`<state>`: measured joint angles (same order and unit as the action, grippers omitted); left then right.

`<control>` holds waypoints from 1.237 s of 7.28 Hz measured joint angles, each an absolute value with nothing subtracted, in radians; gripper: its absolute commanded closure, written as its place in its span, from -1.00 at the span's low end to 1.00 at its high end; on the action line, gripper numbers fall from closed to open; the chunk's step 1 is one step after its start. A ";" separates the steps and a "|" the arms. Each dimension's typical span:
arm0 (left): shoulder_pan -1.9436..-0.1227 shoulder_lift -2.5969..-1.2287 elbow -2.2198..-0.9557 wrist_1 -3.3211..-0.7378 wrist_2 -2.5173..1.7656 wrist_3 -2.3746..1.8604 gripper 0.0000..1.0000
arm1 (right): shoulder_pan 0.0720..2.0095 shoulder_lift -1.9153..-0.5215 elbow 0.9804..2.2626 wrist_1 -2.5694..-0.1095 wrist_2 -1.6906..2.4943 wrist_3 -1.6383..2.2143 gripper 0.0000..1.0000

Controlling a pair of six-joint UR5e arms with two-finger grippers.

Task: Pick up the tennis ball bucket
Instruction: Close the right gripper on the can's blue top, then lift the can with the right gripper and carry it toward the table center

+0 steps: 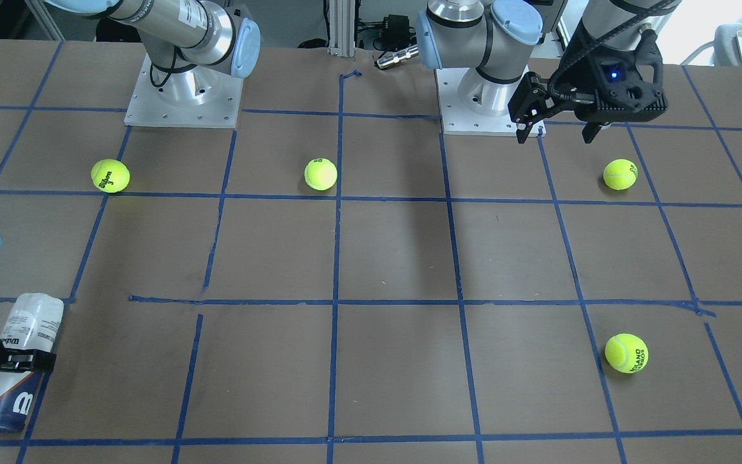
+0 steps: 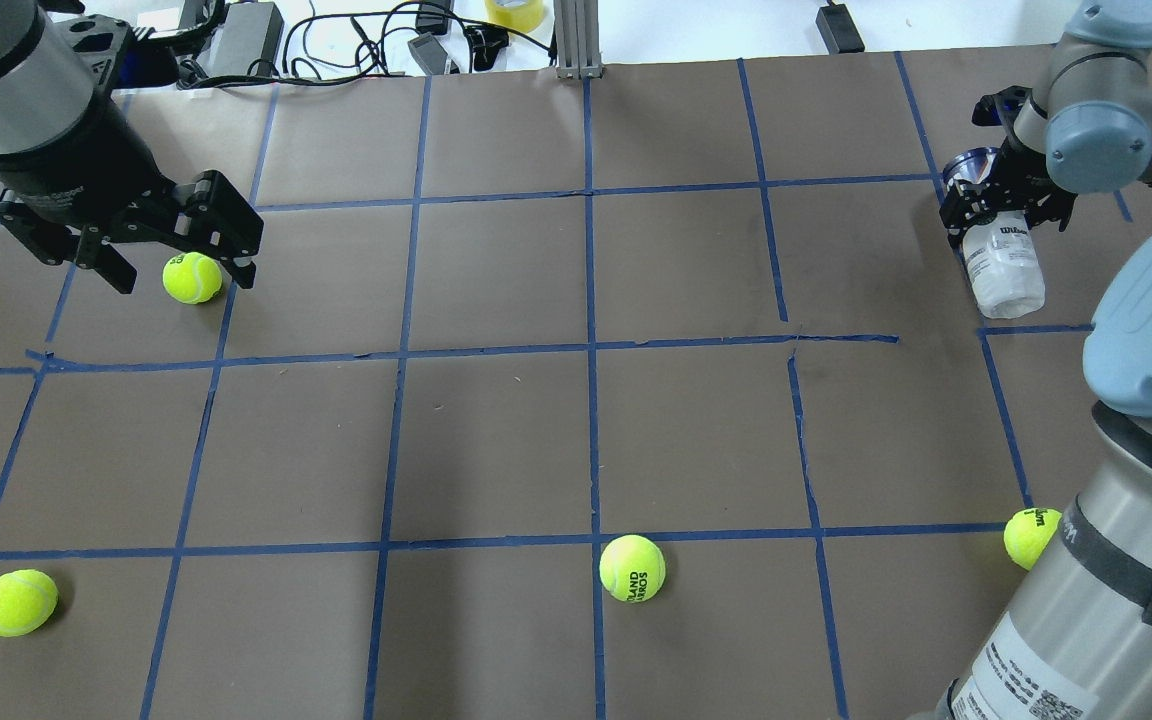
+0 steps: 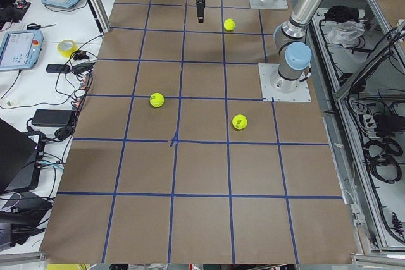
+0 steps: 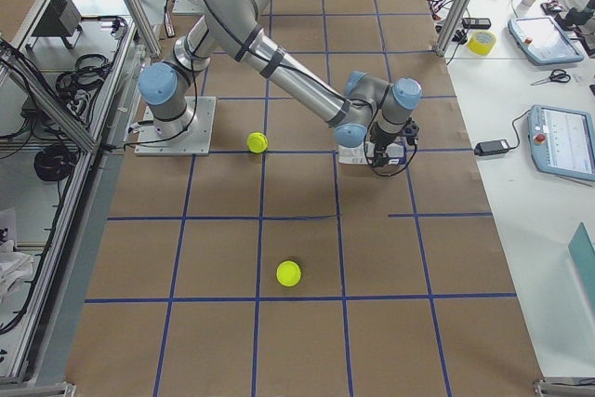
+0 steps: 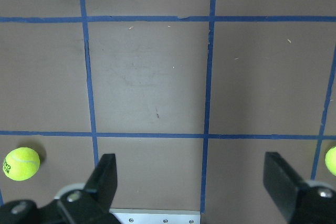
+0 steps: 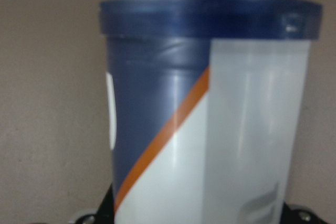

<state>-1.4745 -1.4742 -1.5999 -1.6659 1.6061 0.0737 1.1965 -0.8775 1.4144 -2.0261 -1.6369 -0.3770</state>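
Clearly, our right gripper [image 2: 1001, 210] is clamped across the tennis ball bucket [image 2: 1006, 272], which lies on its side at the overhead view's upper right, navy end uppermost. Our left gripper [image 1: 556, 136] hangs spread wide, holding nothing. The brown table [image 2: 496, 440] carries blue tape lines [image 2: 591, 350] and scattered tennis balls [image 2: 632, 568]. Cables [image 2: 356, 40] sit beyond it. We cannot tell whether the bucket clears the surface.

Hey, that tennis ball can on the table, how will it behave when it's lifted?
Probably light: the can looks empty through its clear wall. Its smooth plastic might slip or flex in the right gripper, which straddles its middle. Lying on its side, it would likely roll if released.
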 measured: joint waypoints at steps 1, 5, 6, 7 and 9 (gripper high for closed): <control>-1.474 -1.474 -1.600 -1.666 1.606 0.074 -1.00 | 1.196 -0.879 1.414 -2.025 -1.636 -0.380 -0.64; -1.474 -1.474 -1.600 -1.666 1.606 0.075 -1.00 | 1.200 -0.925 1.412 -2.013 -1.589 -0.397 -0.63; -1.474 -1.474 -1.600 -1.666 1.605 0.075 -1.00 | 1.205 -0.948 1.413 -2.003 -1.576 -0.412 -0.63; -1.474 -1.474 -1.600 -1.666 1.605 0.075 -1.00 | 1.214 -0.965 1.415 -1.991 -1.549 -0.428 -0.63; -1.473 -1.474 -1.599 -1.666 1.605 0.075 -1.00 | 1.274 -1.019 1.418 -1.975 -1.507 -0.440 -0.63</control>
